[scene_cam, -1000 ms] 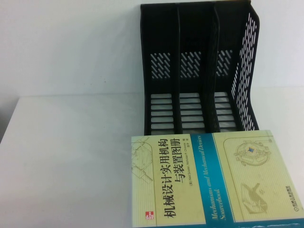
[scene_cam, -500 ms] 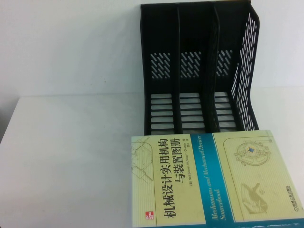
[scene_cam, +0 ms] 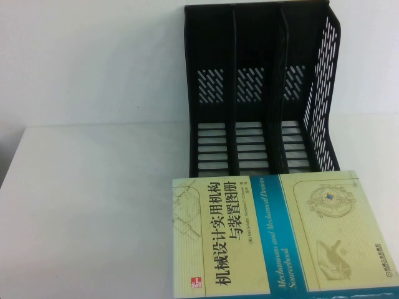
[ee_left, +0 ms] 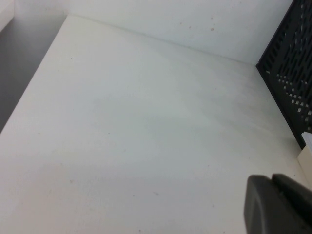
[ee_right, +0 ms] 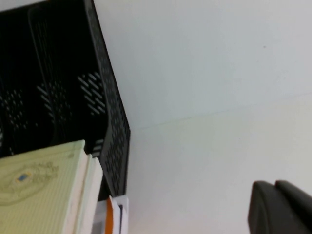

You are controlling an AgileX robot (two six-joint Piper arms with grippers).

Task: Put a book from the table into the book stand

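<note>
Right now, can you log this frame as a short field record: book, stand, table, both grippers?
book: pale yellow-green, teal spine band, flat on other books, in front of stand
book stand: black, three upright slots, all empty
table: white
left gripper: above bare table, left of stand, holding nothing
right gripper: above table, right of stand
task progress: book not yet picked up

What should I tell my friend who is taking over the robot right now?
Left gripper: over bare table, left of the book stand; holding nothing.
Right gripper: over bare table, right of the stand; holding nothing.
Neither arm shows in the high view.
The book lies flat in front of the stand, cover up. In the right wrist view it rests on something white and orange, probably another book.
All three slots look empty.
Done: nothing yet.
Left: grip the book, lift it, stand it in a slot.
</note>
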